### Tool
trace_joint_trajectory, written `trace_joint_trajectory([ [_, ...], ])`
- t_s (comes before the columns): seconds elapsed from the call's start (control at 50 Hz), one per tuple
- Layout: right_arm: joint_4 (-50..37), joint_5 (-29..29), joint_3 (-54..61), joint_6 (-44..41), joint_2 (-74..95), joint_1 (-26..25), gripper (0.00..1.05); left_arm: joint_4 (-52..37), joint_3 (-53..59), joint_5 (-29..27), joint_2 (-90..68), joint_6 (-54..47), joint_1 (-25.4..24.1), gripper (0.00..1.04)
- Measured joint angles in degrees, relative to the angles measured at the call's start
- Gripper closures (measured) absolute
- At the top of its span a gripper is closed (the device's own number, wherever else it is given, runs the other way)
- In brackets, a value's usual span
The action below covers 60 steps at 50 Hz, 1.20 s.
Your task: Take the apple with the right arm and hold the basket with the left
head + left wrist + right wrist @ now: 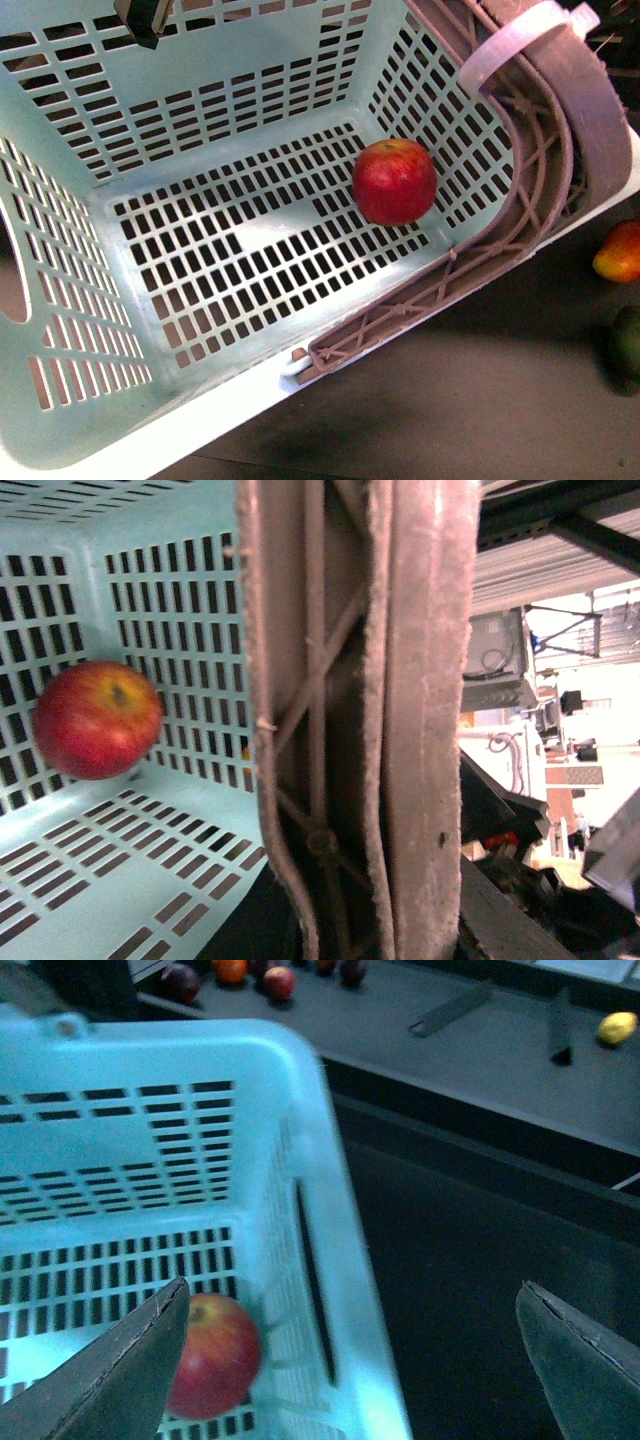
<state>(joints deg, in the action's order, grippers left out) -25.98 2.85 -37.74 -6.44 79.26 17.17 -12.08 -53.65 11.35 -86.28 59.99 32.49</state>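
Apple [394, 181] lies loose on the basket [200, 130] floor, ungrasped; my right jaws gape wide and empty, left jaws I cannot tell; pick remains.

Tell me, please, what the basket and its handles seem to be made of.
Basket: looks like moulded plastic, pale turquoise with a slight sheen, judging by its even slots and smooth rounded rim. Handles: probably plastic too, brown and matte, with a moulded lattice of ribs; their rough-looking edges leave the finish open.
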Motion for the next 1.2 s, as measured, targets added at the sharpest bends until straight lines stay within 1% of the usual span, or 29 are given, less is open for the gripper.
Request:
trace_joint_trajectory([
  [0.12, 1.1, 0.7, 2.0, 0.8, -5.1, -3.8, 0.09, 0.0, 0.0, -1.1, 0.0, -0.5, -0.1, 0.87],
  [0.3, 3.6, 2.8, 5.1, -0.2, -11.7, -10.2, 0.09, 0.0, 0.0, -0.5, 0.0, -0.5, -0.1, 0.87],
  [0.44, 3.7, 4.0, 5.7, -1.6, -13.3, -12.2, 0.09, 0.0, 0.0, 0.1, 0.0, -0.4, 0.0, 0.87],
  [0.46, 2.0, 3.4, 6.3, -0.9, -13.3, -12.4, 0.11, 0.0, 0.0, 0.3, 0.0, -0.2, 0.0, 0.87],
  [0.48, -2.8, 2.2, 7.9, 0.3, -13.3, -12.6, 0.16, 0.0, 0.0, 0.3, 0.0, -0.2, 0.0, 0.87],
  [0.521, -8.7, 1.5, 10.6, 1.9, -13.5, -12.7, 0.23, 0.0, 0.0, 0.3, 0.0, -0.2, 0.1, 0.87],
  [0.561, -12.7, 1.1, 13.1, 3.3, -14.1, -12.9, 0.3, 0.0, 0.0, 0.3, 0.0, -0.1, 0.1, 0.87],
  [0.601, -14.3, 0.9, 14.7, 4.0, -14.8, -13.1, 0.35, 0.0, 0.0, 0.2, 0.0, -0.2, 0.0, 0.87],
  [0.641, -15.3, 0.7, 16.5, 4.5, -16.2, -13.3, 0.42, 0.0, 0.0, 0.0, 0.0, -0.2, 0.0, 0.87],
  [0.701, -15.7, 0.0, 18.2, 4.9, -17.7, -13.9, 0.49, 0.0, 0.0, -0.4, 0.0, -0.2, 0.0, 0.87],
  [0.741, -15.9, -2.3, 19.6, 5.2, -18.9, -15.3, 0.56, 0.0, 0.0, -0.5, 0.0, -0.3, 0.0, 0.87],
  [0.881, -16.0, -2.5, 23.1, 5.6, -21.9, -17.0, 0.75, 0.0, 0.0, -0.4, 0.0, -0.3, 0.0, 0.87],
  [0.961, -15.9, -2.7, 25.4, 5.7, -24.4, -17.0, 0.89, 0.0, 0.0, -0.4, 0.0, -0.3, 0.0, 0.87],
  [0.981, -15.8, -2.7, 26.1, 5.7, -25.4, -17.0, 0.94, 0.0, 0.0, -0.4, 0.0, -0.3, 0.0, 0.87],
  [1.021, -15.5, -2.7, 27.0, 5.7, -26.7, -17.1, 1.01, 0.0, 0.0, -0.2, 0.0, -0.3, 0.0, 0.87],
  [1.201, -13.0, -2.7, 30.7, 5.8, -32.7, -17.1, 1.03, 0.0, 0.0, -0.2, 0.0, -0.2, 0.0, 0.87],
])
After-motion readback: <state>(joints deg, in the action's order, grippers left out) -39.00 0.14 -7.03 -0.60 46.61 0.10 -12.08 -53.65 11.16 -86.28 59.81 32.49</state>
